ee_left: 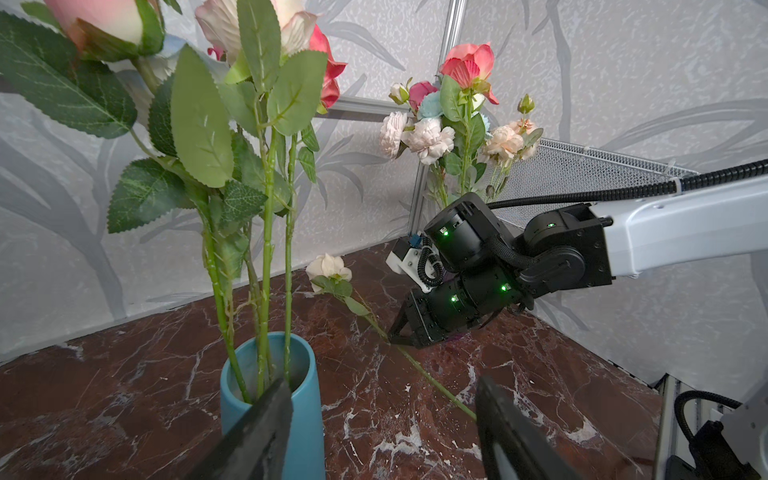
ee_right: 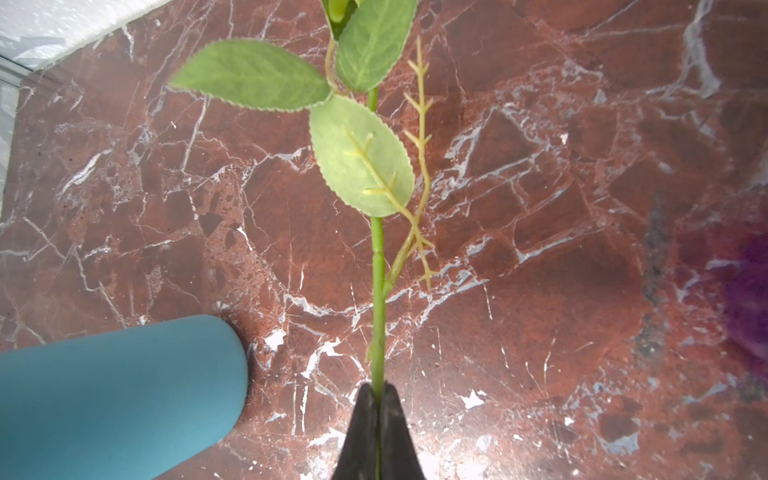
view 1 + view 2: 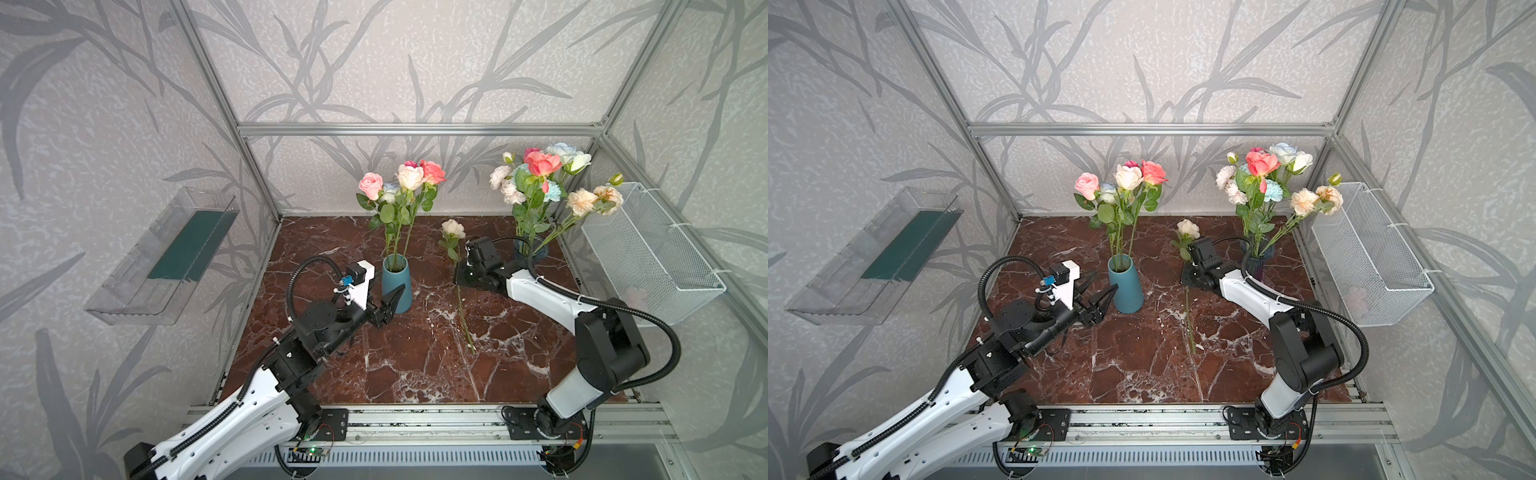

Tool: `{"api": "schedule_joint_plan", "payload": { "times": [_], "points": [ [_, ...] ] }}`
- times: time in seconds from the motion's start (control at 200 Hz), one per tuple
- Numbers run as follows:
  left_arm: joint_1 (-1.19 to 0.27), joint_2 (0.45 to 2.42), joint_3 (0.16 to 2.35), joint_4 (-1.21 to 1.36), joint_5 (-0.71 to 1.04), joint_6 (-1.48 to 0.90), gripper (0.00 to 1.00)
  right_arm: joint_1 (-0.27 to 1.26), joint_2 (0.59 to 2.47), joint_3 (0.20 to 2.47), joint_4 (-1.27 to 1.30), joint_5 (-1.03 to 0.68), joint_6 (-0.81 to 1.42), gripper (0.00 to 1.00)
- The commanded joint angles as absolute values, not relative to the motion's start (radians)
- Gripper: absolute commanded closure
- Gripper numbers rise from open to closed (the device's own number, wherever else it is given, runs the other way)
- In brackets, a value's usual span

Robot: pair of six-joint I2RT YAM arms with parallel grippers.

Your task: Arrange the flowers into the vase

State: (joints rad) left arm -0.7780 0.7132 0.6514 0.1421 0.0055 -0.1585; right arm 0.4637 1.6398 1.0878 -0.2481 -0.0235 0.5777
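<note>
The right pincer (image 2: 377, 395) is clamped on the thin, smooth green stem (image 2: 377, 291) of a cream rose (image 3: 453, 228). The rose is held up over the veined red-brown marble tabletop (image 3: 415, 365), bloom ahead of the pincer's tips, cut end behind them. The left pincer (image 1: 382, 382) gapes wide and empty, just beside the matte, tapered teal vase (image 3: 401, 278) holding upright roses (image 3: 409, 176). Mixed blooms (image 3: 540, 174) fill a dark glass vase (image 3: 1260, 259) behind the right pincer.
</note>
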Motion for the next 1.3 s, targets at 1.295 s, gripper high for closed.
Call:
{"api": "schedule_joint_plan", "payload": {
  "times": [1.295],
  "points": [
    [-0.791, 0.738, 0.681, 0.152, 0.039, -0.177, 0.30, 0.500, 1.983, 1.271, -0.465, 0.000, 0.402, 0.79]
  ]
}}
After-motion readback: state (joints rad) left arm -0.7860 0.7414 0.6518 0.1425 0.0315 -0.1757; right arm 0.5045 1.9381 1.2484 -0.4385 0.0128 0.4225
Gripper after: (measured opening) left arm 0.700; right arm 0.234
